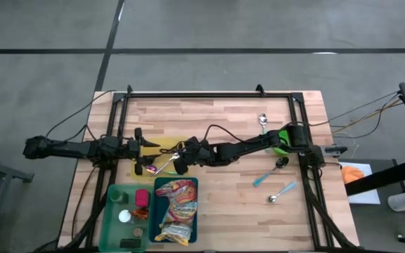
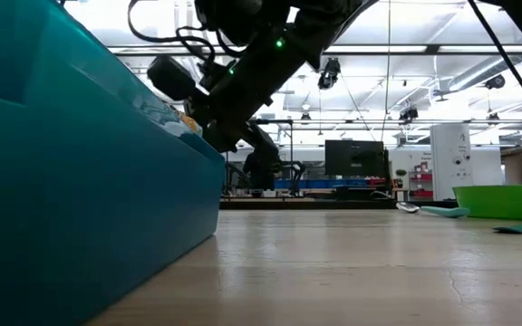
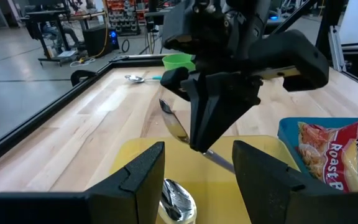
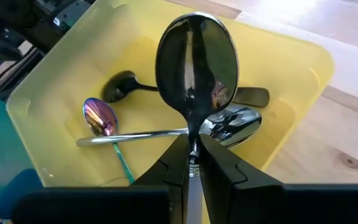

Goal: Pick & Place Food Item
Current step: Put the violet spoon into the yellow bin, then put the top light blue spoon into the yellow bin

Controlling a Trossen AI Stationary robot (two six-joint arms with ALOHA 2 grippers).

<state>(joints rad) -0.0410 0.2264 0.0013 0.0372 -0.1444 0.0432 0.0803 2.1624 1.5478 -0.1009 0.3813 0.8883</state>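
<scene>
The right gripper (image 4: 193,163) is clamped shut on the handle of a shiny silver metal spoon (image 4: 197,62), whose bowl stands up at the centre of the right wrist frame, above a pale yellow plastic bin (image 4: 291,56). In the bin lie an iridescent purple spoon with a thin green handle (image 4: 100,117), a dark spoon (image 4: 120,85) and another silver spoon (image 4: 232,121).

The left gripper (image 3: 197,180) sits at the bottom of its own frame with its two dark fingers (image 3: 145,174) about half apart, holding nothing. That view shows the right gripper from outside, its fingers pointing down with the spoon's handle slanting beneath them.

From above, both grippers meet left of centre over the yellow bin, which the arms largely hide. Below it, a teal tray (image 1: 192,184) holds a printed noodle packet (image 1: 177,211) beside a green tray (image 1: 111,211) of small items too small to identify. More spoons (image 1: 281,192) lie scattered at right near a lime-green bowl (image 1: 281,138).

In the low view a teal tray wall fills the left of the frame.
</scene>
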